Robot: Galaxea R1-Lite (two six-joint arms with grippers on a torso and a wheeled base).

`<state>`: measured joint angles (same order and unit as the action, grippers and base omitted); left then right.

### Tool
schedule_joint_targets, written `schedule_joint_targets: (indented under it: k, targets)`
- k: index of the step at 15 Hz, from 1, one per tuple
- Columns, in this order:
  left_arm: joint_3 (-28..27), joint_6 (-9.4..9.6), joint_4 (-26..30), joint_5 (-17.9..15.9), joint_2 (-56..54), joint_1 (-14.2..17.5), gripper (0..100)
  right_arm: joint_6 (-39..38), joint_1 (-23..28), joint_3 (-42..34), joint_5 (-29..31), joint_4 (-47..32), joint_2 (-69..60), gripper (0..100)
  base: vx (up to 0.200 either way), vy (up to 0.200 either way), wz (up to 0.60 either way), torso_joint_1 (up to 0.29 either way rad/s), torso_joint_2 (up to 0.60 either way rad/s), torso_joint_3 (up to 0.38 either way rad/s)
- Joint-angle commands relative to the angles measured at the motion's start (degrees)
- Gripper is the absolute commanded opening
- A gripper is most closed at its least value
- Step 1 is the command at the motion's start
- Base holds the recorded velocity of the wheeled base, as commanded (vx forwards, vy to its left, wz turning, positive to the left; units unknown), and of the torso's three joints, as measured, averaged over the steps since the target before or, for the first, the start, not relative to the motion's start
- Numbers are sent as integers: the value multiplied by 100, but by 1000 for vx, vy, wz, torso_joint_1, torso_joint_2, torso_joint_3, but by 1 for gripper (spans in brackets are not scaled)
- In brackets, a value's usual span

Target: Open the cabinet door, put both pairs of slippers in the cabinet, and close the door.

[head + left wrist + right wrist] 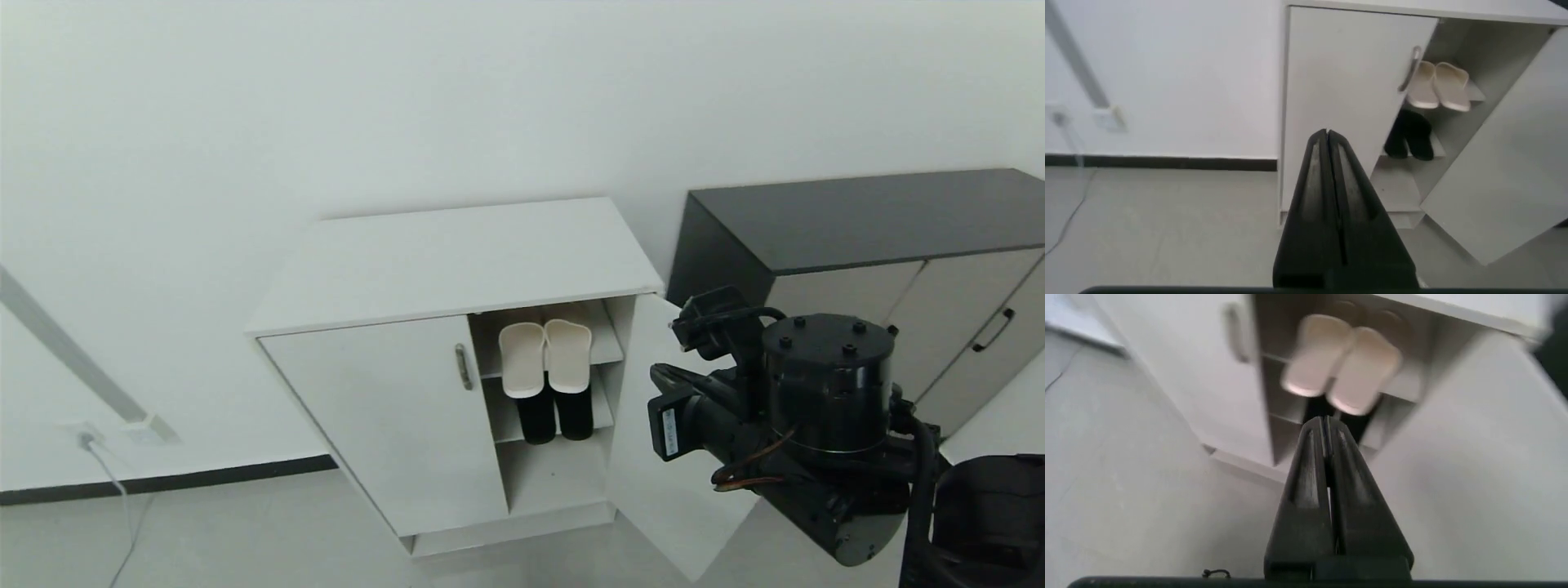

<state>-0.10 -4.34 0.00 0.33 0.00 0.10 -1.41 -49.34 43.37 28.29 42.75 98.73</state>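
With the white slippers [544,358] and black slippers [556,415] both shelved, only closing seems left: the right gripper [1327,425], pinched shut and empty, would need to push the open door [661,506] closed.

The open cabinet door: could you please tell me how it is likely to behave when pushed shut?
The open door is a flat panel, so it should stay stiff rather than bend. Attached along the cabinet side, it probably swings on a light push. Its smooth face may let the shut right pincer slide.
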Motion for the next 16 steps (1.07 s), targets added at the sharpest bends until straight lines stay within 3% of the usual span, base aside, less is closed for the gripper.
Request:
schedule_joint_targets:
  k: [1,11,16]
  targets:
    - [1,-5,0,2,9,-1,0,1,29,4,-8,14,6,0,0,0,0,0,0,0]
    - [1,-5,0,11,9,-1,0,229,214,48,9,198,146,0,0,0,0,0,0,0]
    - [1,-5,0,11,9,-1,0,282,390,127,18,269,217,0,-160,0,0,5,1,-1]
